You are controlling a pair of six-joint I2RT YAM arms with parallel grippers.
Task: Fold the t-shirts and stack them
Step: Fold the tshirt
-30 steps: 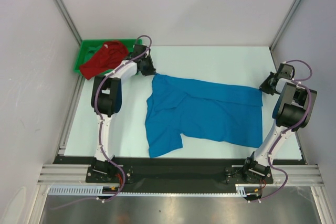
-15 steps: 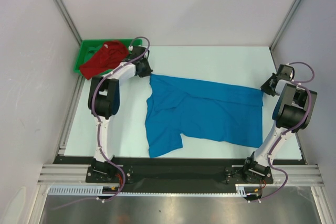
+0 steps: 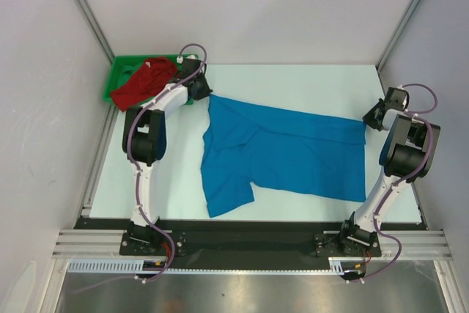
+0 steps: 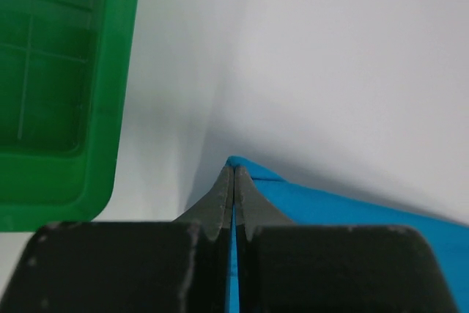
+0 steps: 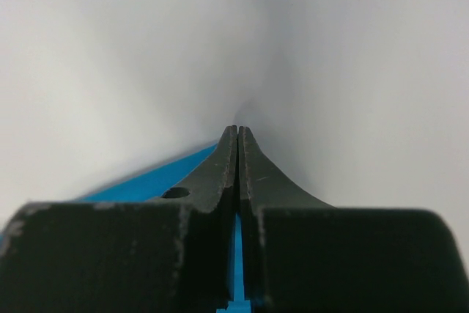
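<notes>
Top external: blue t-shirt spread mid-table. Left gripper fully closed, pinching its far-left corner; right gripper fully closed, pinching far-right corner. Red t-shirt heaped in green tray, far left.

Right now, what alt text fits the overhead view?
The left claw and right claw each pinch a far corner of a blue t-shirt spread on a table. A red t-shirt lies heaped in a green tray, far left.
</notes>
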